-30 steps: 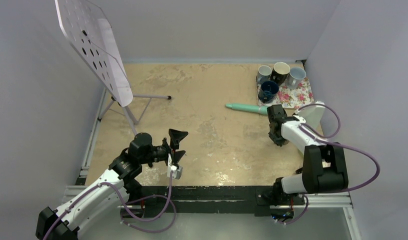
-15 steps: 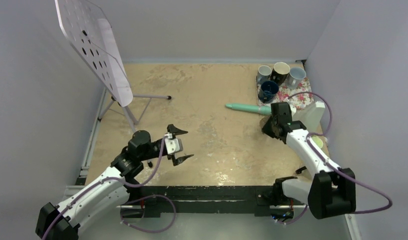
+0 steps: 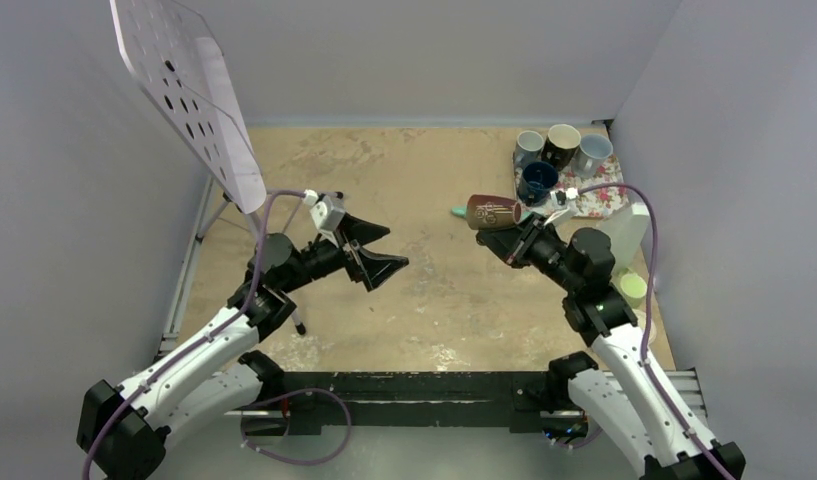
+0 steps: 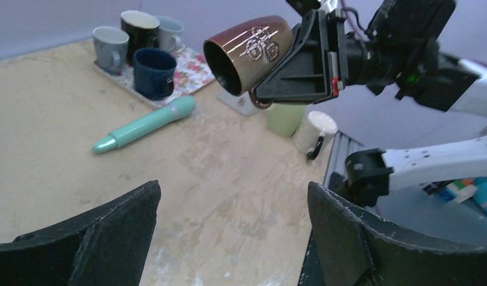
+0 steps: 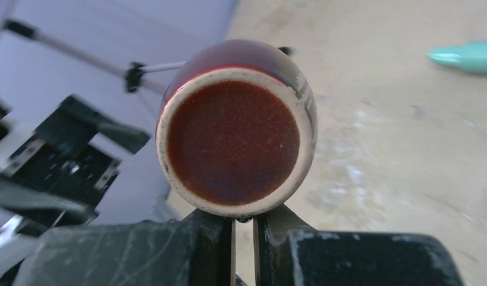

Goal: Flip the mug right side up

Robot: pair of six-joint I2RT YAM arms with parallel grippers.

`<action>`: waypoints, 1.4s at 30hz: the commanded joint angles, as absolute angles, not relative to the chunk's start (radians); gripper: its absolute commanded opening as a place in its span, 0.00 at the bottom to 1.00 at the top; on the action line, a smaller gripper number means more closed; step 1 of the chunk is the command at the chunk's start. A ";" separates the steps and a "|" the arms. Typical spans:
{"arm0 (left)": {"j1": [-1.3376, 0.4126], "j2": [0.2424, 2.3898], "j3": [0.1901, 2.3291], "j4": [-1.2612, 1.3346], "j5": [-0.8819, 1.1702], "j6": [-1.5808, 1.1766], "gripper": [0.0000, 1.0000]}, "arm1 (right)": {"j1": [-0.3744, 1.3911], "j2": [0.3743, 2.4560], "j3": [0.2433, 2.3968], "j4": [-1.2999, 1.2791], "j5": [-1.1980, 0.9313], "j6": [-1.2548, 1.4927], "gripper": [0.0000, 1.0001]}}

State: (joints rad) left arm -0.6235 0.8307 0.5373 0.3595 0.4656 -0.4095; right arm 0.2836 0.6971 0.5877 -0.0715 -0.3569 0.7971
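Note:
A glossy brown mug (image 3: pixel 492 212) with a pale pattern hangs in the air over the right half of the table, lying on its side. Its mouth (image 4: pixel 224 58) faces left, towards my left gripper. Its unglazed base (image 5: pixel 236 128) fills the right wrist view. My right gripper (image 3: pixel 521 238) is shut on the mug's handle just under the base, its fingertips (image 5: pixel 217 223) nearly together. My left gripper (image 3: pixel 391 250) is raised left of centre. It is open, with nothing but bare table between its fingers (image 4: pixel 121 220).
A floral tray (image 3: pixel 602 195) with several upright mugs sits at the back right. A teal pen-like stick (image 4: pixel 145 124) lies on the table below the mug. A green cup (image 4: pixel 285 118) and a white mug (image 4: pixel 315 131) stand by the right edge. A perforated board on a tripod (image 3: pixel 184 90) stands at the back left.
My right arm has lifted the brown mug off the table and tipped it sideways, mouth to the left. My left arm has risen and swung towards the centre, still open.

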 commanded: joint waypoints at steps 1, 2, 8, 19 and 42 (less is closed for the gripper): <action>-0.623 0.866 0.620 0.566 0.554 -0.593 0.96 | 0.358 0.652 0.593 0.275 -0.530 0.877 0.00; -0.625 0.873 0.626 0.584 0.580 -0.576 0.96 | 0.381 0.654 0.594 0.311 -0.538 0.881 0.00; -0.632 0.901 0.676 0.671 0.672 -0.505 0.99 | 0.571 0.749 0.651 0.470 -0.552 0.844 0.00; -0.641 0.888 0.677 0.700 0.681 -0.527 0.87 | 0.708 0.914 0.789 0.511 -0.519 0.764 0.00; -0.639 0.816 0.700 0.461 0.420 -0.245 0.00 | 0.762 1.053 0.898 0.201 -0.493 0.583 0.47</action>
